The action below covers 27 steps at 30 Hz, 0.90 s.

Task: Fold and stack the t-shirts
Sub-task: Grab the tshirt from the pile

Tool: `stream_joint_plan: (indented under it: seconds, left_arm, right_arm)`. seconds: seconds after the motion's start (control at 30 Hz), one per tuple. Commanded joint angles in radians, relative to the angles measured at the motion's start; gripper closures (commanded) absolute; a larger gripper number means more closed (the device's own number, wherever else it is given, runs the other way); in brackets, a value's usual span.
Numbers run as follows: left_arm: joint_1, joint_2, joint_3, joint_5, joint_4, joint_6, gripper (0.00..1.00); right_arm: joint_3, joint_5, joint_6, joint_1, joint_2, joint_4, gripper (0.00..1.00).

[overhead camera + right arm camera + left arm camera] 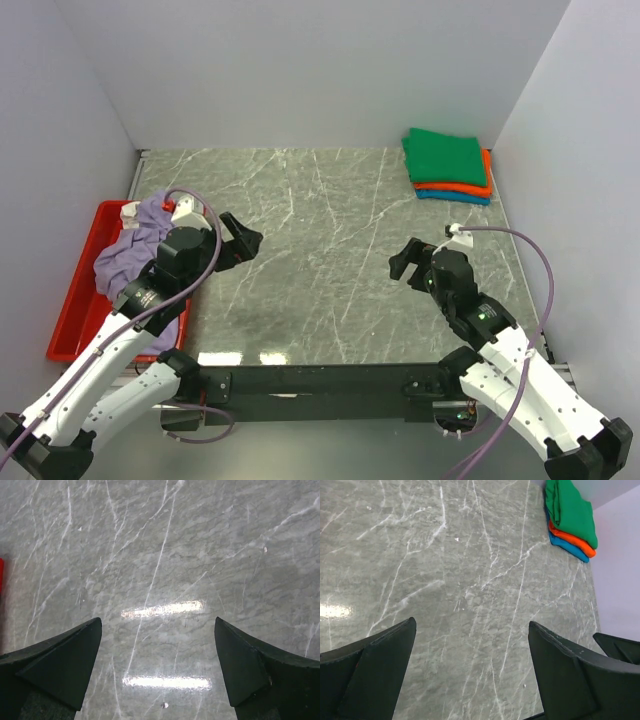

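A folded stack lies at the far right corner: the green t-shirt (445,156) on top, the orange t-shirt (478,188) under it, the teal blue t-shirt (452,196) at the bottom. The stack also shows in the left wrist view (572,512). A crumpled lavender purple t-shirt (135,250) lies in the red tray (85,275) at the left, with a bit of white t-shirt (131,210) beside it. My left gripper (245,240) is open and empty above the table, right of the tray. My right gripper (402,264) is open and empty over the table's right middle.
The grey marble table (320,250) is walled in by white panels at the back and both sides. A sliver of the red tray shows at the left edge of the right wrist view (1,580). Purple cables loop off both arms.
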State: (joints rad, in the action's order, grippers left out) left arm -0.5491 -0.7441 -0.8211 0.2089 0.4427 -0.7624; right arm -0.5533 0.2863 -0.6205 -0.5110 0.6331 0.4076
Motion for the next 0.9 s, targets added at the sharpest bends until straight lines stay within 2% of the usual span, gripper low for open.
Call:
stream_joint_plan:
  seconds: [0.0, 0.27, 0.47, 0.53, 0.67, 0.77, 0.87]
  left_arm:
    - [0.003, 0.003, -0.013, 0.041, 0.019, -0.021, 0.01]
    - [0.003, -0.041, -0.046, 0.158, 0.129, -0.087, 0.00]
    - [0.035, -0.130, -0.168, 0.453, 0.373, -0.199, 0.02]
    - [0.064, -0.161, -0.194, 0.490, 0.412, -0.209, 0.02]
    - [0.185, -0.185, -0.211, 0.524, 0.432, -0.195, 0.02]
    - [0.361, -0.202, -0.173, 0.459, 0.406, -0.163, 0.01]
    - [0.471, -0.224, -0.132, 0.393, 0.403, -0.173, 0.06]
  right_arm:
    - [-0.027, 0.004, 0.004, -0.004, -0.019, -0.009, 0.01]
    - [-0.023, -0.061, 0.024, -0.003, -0.019, -0.026, 0.01]
    - [-0.007, -0.134, 0.031, -0.004, -0.021, -0.038, 0.01]
    - [0.004, -0.153, 0.033, -0.004, -0.026, -0.058, 0.01]
    - [0.004, -0.173, 0.038, -0.003, -0.029, -0.062, 0.02]
    - [0.007, -0.180, 0.038, -0.004, -0.033, -0.065, 0.02]
    - [0.013, -0.187, 0.038, -0.004, -0.046, -0.070, 0.02]
